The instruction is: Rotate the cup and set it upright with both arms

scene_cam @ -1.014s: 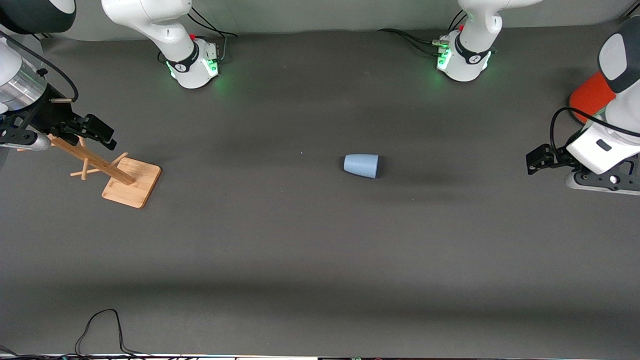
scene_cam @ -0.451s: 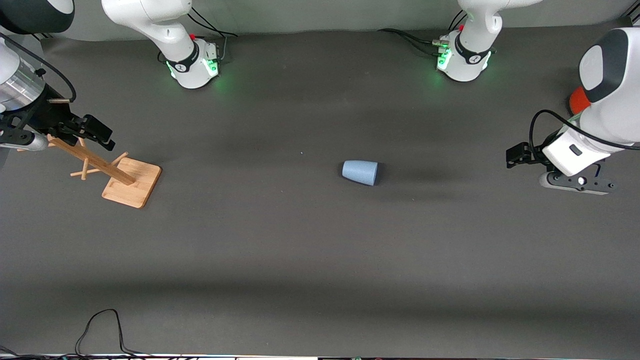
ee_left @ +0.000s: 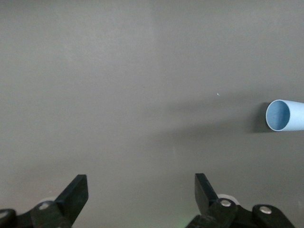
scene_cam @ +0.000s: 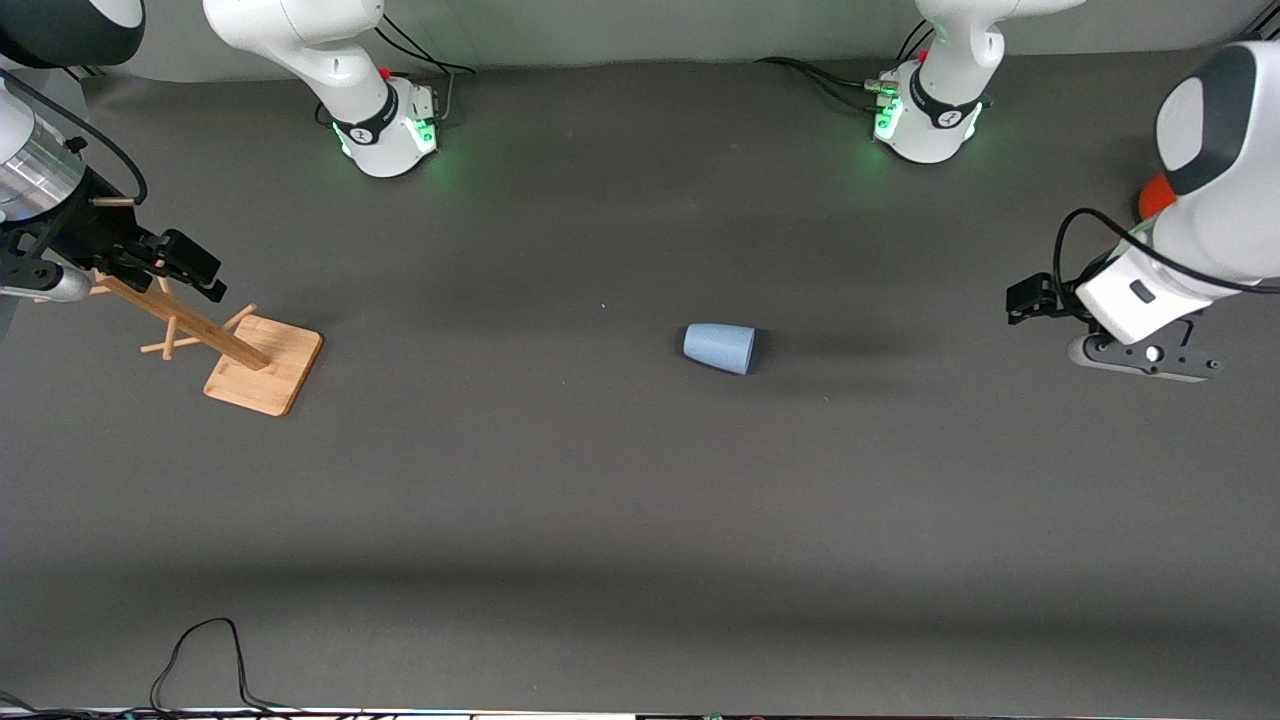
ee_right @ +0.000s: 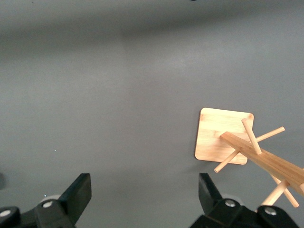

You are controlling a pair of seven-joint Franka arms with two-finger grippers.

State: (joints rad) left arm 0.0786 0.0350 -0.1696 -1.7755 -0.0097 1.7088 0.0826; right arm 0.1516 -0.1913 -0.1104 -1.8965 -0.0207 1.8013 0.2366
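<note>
The pale-blue cup (scene_cam: 720, 347) lies on its side near the middle of the grey table, its mouth turned toward the left arm's end. The left wrist view looks into that darker mouth of the cup (ee_left: 284, 115). My left gripper (scene_cam: 1030, 298) hangs open over the table at its own end, well apart from the cup. Nothing is between the fingers of the left gripper (ee_left: 141, 184). My right gripper (scene_cam: 190, 262) is open over the wooden rack at the right arm's end, and in its wrist view the right gripper (ee_right: 142, 184) is empty.
A wooden peg rack (scene_cam: 262, 363) leans on its square base at the right arm's end; the rack (ee_right: 223, 135) also shows in the right wrist view. An orange-red can (scene_cam: 1155, 195) is mostly hidden by the left arm. A black cable (scene_cam: 200, 650) loops at the table's front edge.
The left arm has swung in toward the cup. The cup has shifted slightly nearer the front camera and turned a little. The right gripper has barely moved.
</note>
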